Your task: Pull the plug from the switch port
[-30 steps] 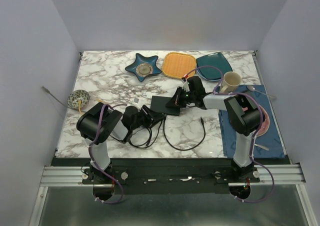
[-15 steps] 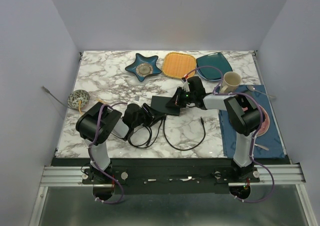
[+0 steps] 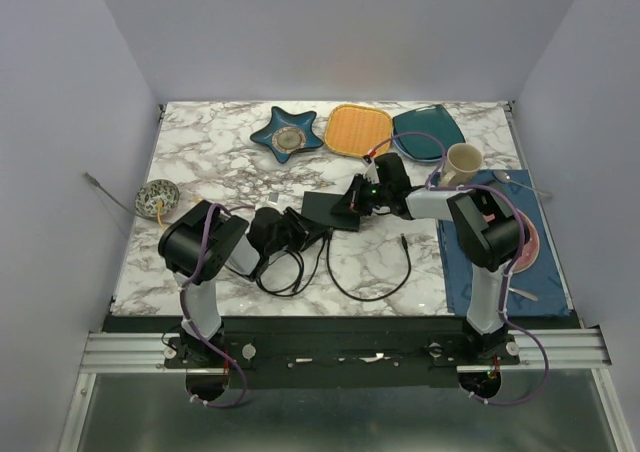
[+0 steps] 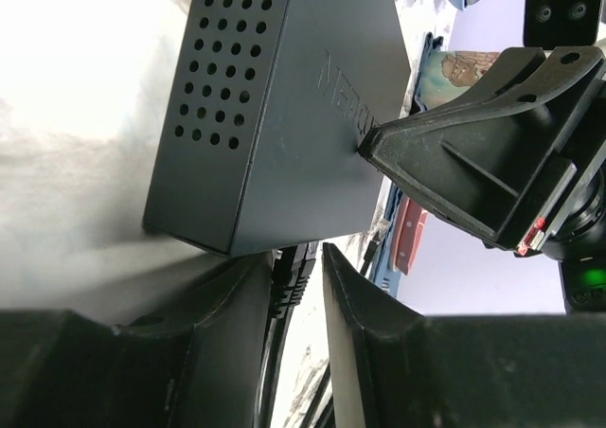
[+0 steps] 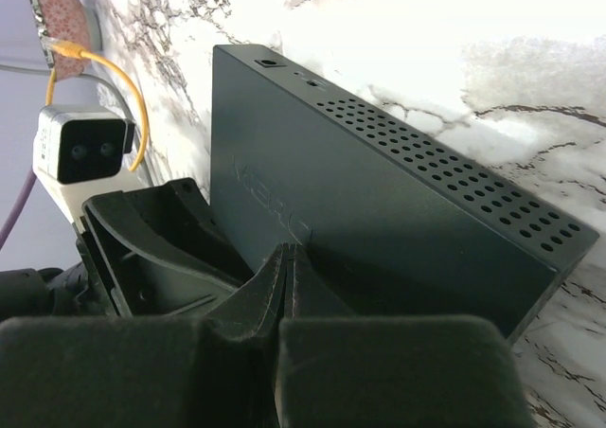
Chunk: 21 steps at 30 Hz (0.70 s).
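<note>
Your left arm (image 3: 205,242) has shifted toward the switch (image 4: 284,115); left claw (image 4: 295,256) straddles the plug (image 4: 292,284), grip unclear. Right claw (image 5: 287,256), clenched, presses it on the marble bench (image 3: 215,157); lavender walls (image 3: 330,32).

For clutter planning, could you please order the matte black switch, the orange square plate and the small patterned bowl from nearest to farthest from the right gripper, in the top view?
1. Matte black switch, at the right gripper tips.
2. Orange square plate, toward the back.
3. Small patterned bowl, far left edge.

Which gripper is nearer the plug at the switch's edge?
Left. The left gripper straddles the plug; the right gripper is shut, with its tips on top of the switch.
</note>
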### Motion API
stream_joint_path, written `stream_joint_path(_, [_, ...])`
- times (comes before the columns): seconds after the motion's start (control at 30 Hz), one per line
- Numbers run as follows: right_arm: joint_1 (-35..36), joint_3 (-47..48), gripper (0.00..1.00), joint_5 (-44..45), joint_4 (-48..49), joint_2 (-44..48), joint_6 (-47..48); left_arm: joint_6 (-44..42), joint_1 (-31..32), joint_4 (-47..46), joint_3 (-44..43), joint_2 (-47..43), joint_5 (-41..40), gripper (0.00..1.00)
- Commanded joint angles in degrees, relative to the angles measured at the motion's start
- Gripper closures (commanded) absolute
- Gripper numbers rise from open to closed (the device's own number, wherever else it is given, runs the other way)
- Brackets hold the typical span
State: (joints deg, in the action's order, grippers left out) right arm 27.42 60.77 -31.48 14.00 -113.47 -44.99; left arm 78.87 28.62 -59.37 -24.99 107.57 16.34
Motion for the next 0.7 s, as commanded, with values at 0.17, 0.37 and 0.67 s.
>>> stream_joint_path(0.17, [0.27, -1.62, 0.95, 0.11, -1.96, -2.46, 0.96, 1.99, 0.21, -4.87, 0.12, 3.35, -0.25, 0.62])
stream_joint_path(0.37, [0.35, -1.89, 0.95, 0.02, -1.61, -2.63, 0.87, 2.16, 0.21, -5.58, 0.03, 3.61, -0.08, 0.68])
stream_joint_path(0.67, [0.35, -2.33, 0.95, -0.16, -1.17, -2.63, 0.7, 3.04, 0.21, -6.02, 0.21, 4.32, -0.17, 0.75])
